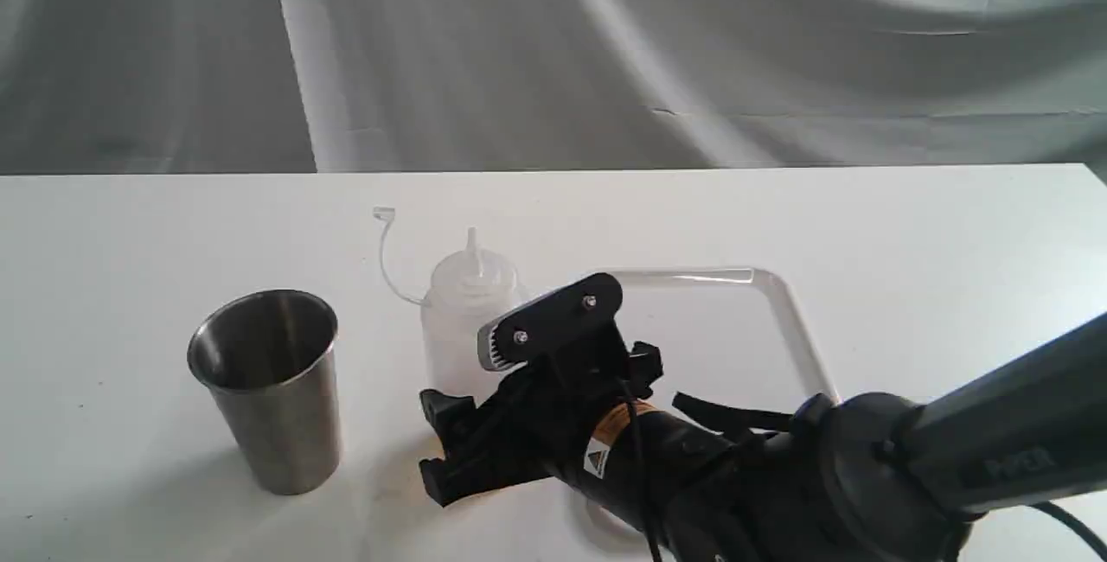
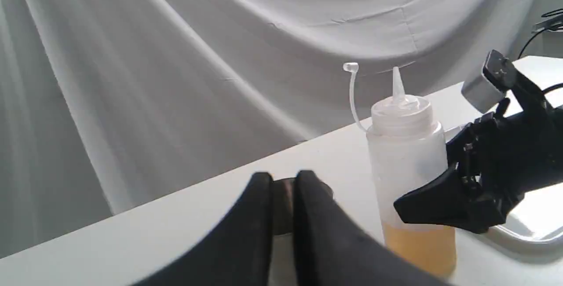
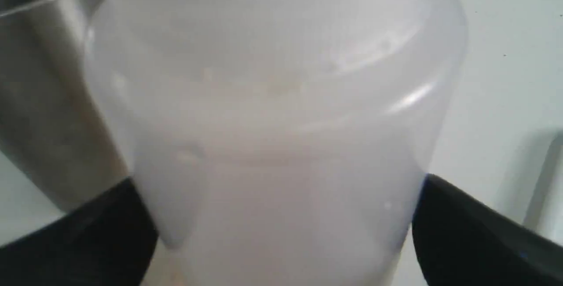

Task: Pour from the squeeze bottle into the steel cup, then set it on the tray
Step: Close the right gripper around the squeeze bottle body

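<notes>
Left gripper (image 2: 283,180), seen only in its wrist view, is holding nothing, fingers nearly together with a thin gap. Steel cup (image 1: 272,398) is standing upright on the white table (image 1: 130,242), left of centre. Squeeze bottle (image 1: 463,311) is standing just right of it, cap off the nozzle, amber liquid (image 2: 418,246) low inside. Right gripper (image 1: 463,419) is straddling the bottle, fingers (image 3: 475,242) spread wide. Can't tell if they're clamping. Tray (image 1: 791,311) is lying just right of the bottle, under the arm.
</notes>
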Available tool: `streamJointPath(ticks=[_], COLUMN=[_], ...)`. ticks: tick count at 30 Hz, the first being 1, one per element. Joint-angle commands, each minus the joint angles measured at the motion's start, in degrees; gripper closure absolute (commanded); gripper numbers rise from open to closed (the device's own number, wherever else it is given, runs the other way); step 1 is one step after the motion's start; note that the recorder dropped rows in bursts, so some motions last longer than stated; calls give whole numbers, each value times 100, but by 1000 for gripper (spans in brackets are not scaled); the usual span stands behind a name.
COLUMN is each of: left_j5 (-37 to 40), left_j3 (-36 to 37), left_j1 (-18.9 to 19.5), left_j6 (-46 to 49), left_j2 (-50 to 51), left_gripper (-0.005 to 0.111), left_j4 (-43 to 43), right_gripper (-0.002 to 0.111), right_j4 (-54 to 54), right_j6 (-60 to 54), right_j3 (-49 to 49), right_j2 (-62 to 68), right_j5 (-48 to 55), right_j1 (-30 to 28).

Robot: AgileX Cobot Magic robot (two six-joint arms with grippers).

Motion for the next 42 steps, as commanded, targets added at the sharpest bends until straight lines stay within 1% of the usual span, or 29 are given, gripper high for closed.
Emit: streamJointPath(ticks=[1, 11, 26, 30, 32, 35, 37, 39, 42], left_j5=[-34, -34, -34, -34, -34, -34, -34, -34, -34], left_j3=[25, 25, 25, 25, 25, 25, 25, 25, 25], left_j1=[11, 11, 11, 11, 11, 11, 11, 11, 11], left_j6=[-18, -18, -18, -18, -18, -18, -18, -18, -18], left_j2=[18, 18, 18, 18, 18, 18, 18, 18, 18], left_gripper=[98, 98, 98, 98, 98, 98, 98, 98, 98], left_j4=[-14, -14, -14, -14, -14, -14, -14, -14, -14], right_gripper=[31, 32, 33, 39, 47, 64, 71, 75, 76], right_j4=[74, 89, 89, 89, 89, 89, 89, 89, 89], right_j6=[-185, -322, -322, -322, -322, -322, -322, -322, -322], right_j3=[-32, -32, -32, -32, -32, -32, -32, -32, -32], right_j2=[18, 18, 18, 18, 18, 18, 18, 5, -117], right_j5=[-60, -223, -310, -310, -310, -310, -310, -310, -310], right_j1=[-9, -119, -119, -119, -119, -119, -119, -119, -119])
